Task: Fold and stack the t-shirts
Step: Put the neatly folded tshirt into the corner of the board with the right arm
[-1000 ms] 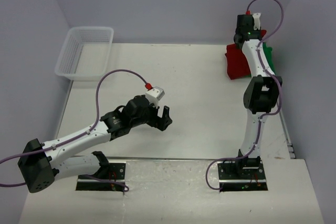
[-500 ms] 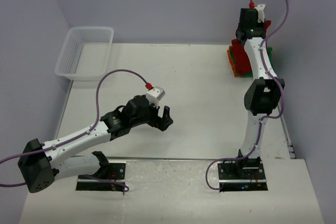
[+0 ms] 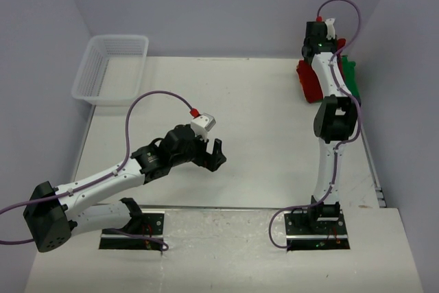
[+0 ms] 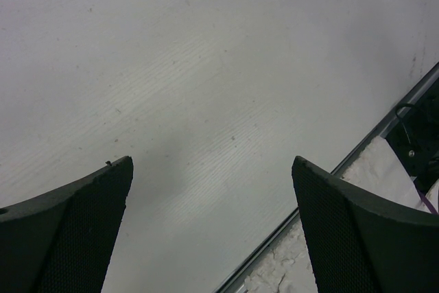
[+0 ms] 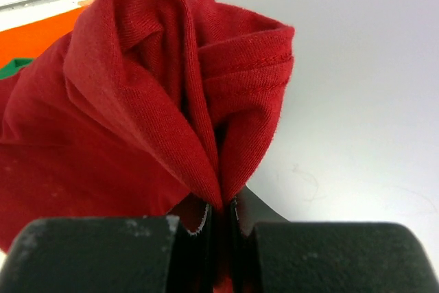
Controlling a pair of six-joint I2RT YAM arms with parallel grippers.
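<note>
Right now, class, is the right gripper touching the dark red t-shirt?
Touching. The right wrist view shows the right gripper shut on a bunched fold of the dark red t-shirt, the cloth pinched between its fingers.

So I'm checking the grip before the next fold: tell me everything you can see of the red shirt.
The red shirt is soft, dark red knit cloth with a stitched hem showing. It is bunched into deep folds, and the right tool is shut on a pinched fold. It sits at the far right corner of the table. It seems to lie partly over the orange shirt and green shirt, whose edges peek out beside it.
</note>
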